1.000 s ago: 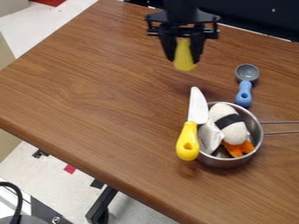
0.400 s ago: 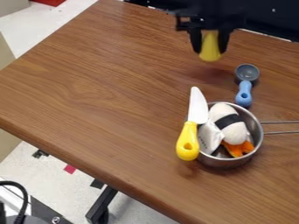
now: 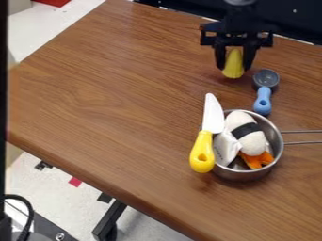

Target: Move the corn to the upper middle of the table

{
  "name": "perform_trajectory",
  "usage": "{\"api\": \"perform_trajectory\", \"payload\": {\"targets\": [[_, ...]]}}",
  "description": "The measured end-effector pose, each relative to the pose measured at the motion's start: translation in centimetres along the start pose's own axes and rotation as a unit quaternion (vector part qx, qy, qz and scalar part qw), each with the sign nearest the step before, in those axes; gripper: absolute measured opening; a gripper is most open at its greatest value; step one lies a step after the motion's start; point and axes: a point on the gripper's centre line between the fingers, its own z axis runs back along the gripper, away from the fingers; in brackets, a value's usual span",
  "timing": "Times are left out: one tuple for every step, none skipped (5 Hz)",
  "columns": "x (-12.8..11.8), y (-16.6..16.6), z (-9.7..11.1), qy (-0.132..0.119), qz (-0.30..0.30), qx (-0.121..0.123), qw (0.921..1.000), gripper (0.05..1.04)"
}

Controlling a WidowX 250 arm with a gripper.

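**Corn point(image 3: 233, 63) in the gripper point(image 3: 234, 69), upper right part of the worktop point(image 3: 94, 94)**

Camera view: the black arm point(image 3: 241, 18) comes in from the top edge, right of the middle, with its gripper hanging down. It's closed on the yellow corn, a finger on each side, so they're only as far apart as the corn is wide. The corn is more or less upright, with its lower end poking out below the fingertips. Can't really tell whether that end touches the wood or hangs just over it.

Down and to the right of the corn, near it but apart, there's a measuring spoon with a grey bowl and a blue handle point(image 3: 263, 100), the handle pointing down the view. Below that sits a metal saucepan point(image 3: 241, 175), its twin-rod handle point(image 3: 301, 132) running off the right edge. Inside it are a toy sushi piece point(image 3: 249, 136), white with a black band and orange at the lower end, and a white slotted thing point(image 3: 225, 147) I can't name for sure.

The toy knife point(image 3: 202, 150) runs along the pan's left side, yellow handle down, white blade up. No idea if it's actually leaning on the rim.
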Motion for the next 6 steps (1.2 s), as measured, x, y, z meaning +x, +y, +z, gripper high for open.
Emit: {"api": "perform_trajectory", "payload": {"targets": [[0.5,0.2,0.5,0.001,0.01,-0.005,0.9999,0.586],[1.2,0.3,0.4,0.005,0.027,0.004,0.9996,0.782],[1.7,0.5,1.2,0.014,0.035,-0.006,0.9993,0.991],[1.7,0.8,1.4,0.02,0.04,-0.005,0.999,0.998],[1.7,0.7,1.9,0.033,0.046,-0.015,0.9983,0.998],[1.9,0.6,2.8,0.04,0.048,-0.021,0.9978,0.998]]}}
